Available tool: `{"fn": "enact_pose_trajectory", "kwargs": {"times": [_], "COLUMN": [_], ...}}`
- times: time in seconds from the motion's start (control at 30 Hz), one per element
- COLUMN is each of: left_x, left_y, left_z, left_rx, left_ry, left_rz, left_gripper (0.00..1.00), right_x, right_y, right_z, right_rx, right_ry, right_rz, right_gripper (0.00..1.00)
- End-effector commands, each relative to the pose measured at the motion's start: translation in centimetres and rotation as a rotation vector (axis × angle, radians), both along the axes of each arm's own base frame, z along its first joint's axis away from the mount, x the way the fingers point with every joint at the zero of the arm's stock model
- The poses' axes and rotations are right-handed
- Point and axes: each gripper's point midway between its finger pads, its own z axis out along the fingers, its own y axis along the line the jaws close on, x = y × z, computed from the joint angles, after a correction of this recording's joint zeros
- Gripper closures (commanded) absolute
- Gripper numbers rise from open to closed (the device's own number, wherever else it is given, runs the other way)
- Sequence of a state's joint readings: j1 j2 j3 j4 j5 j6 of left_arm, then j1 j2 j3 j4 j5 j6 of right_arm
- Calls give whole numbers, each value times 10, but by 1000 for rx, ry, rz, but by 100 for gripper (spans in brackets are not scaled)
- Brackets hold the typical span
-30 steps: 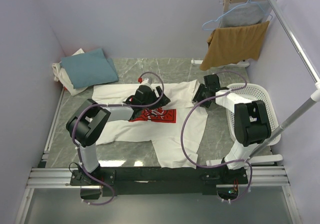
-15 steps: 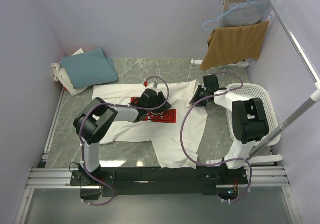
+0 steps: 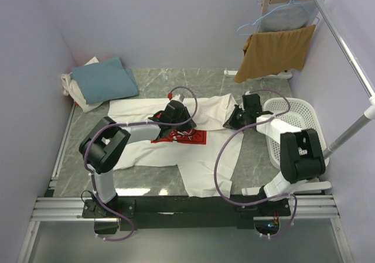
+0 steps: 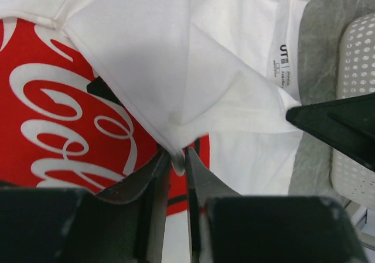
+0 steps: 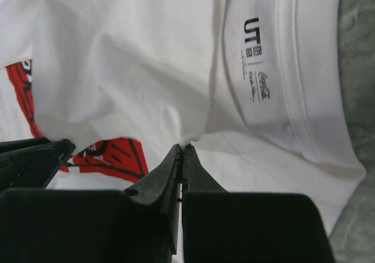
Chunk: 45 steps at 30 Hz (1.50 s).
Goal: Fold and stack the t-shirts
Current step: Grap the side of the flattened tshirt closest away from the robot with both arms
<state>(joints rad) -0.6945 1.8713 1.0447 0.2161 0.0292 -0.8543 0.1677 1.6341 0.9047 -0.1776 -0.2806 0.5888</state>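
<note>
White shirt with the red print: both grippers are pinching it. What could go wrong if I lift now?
1. The left gripper holds only the tip of a fold of the white shirt, so the cloth may slip out on lifting.
2. The right gripper pinches a small tuck beside the collar label and may have caught only one layer.
3. The right arm's purple cable loops over the shirt and could drag it.

L arm [image 3: 138, 133] / R arm [image 3: 276, 124]: white links, blk joints | cables [image 3: 219, 153] purple | R gripper [image 5: 181, 150] blk | base rail [image 3: 181, 204] blk
</note>
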Motion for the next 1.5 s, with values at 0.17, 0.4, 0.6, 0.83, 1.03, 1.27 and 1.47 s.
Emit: {"fn": "enact_pose_trajectory", "kwargs": {"times": [0.17, 0.4, 0.6, 0.83, 1.03, 1.27, 1.47], "left_x": [-17, -39, -45, -10, 36, 70, 84], "left_y": [6, 8, 16, 40, 82, 146, 147], "left_z": [43, 27, 20, 53, 64, 25, -7], "left_rx": [-20, -7, 6, 142, 230, 231, 280], "left_ry": [12, 71, 72, -59, -102, -37, 18], "left_rz": [-46, -117, -111, 16, 169, 319, 317], "left_gripper": [79, 76, 13, 1, 0, 1, 0], "right_x": [-28, -59, -61, -22, 30, 68, 76], "right_y": [-1, -3, -19, -20, 12, 39, 27], "right_z": [31, 10, 18, 79, 49, 5, -27], "right_rx": [-7, -81, -174, -196, -170, -112, -187], "right_ry": [-67, -7, -45, -243, -158, -68, 40], "right_rz": [42, 51, -16, -64, 59, 109, 35], "right_gripper": [100, 100, 45, 34, 34, 35, 35]}}
